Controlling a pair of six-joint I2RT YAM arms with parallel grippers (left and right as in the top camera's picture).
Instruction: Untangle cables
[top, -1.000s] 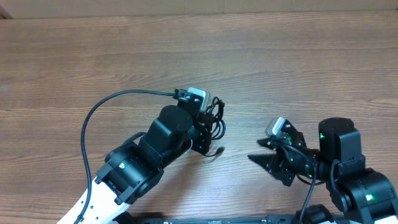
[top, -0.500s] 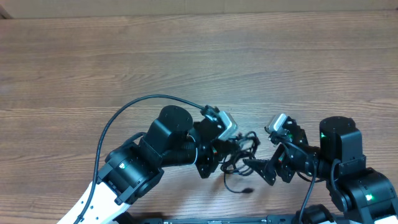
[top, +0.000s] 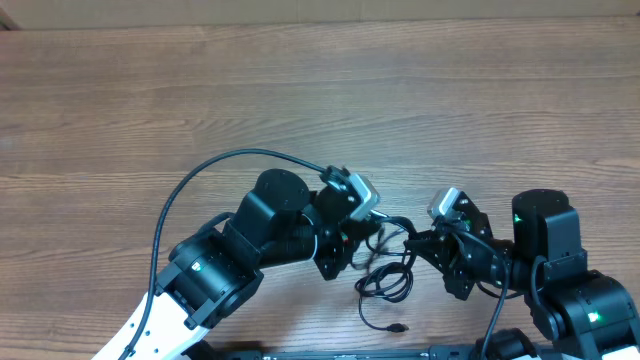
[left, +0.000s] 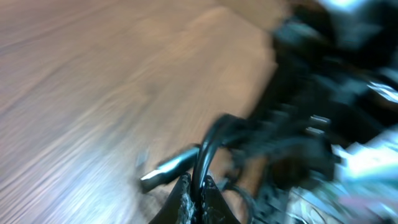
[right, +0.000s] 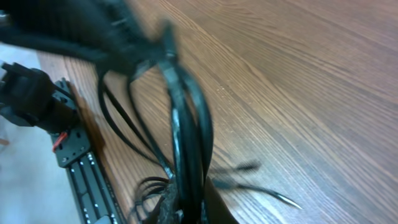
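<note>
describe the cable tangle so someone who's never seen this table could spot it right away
On the wooden table, find the near edge where two black arms meet. Between the left hand and right hand are the cables: thin black cords looping toward a small plug tip. They are separate from the wire arcing by the left arm.

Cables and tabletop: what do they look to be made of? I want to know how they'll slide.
The thin black cables look sheathed in rubber or soft plastic with a slight sheen: they bend into loose loops and catch the light. The brown table shows wood grain with a matte finish. Whether it is real wood or printed laminate I cannot tell.
</note>
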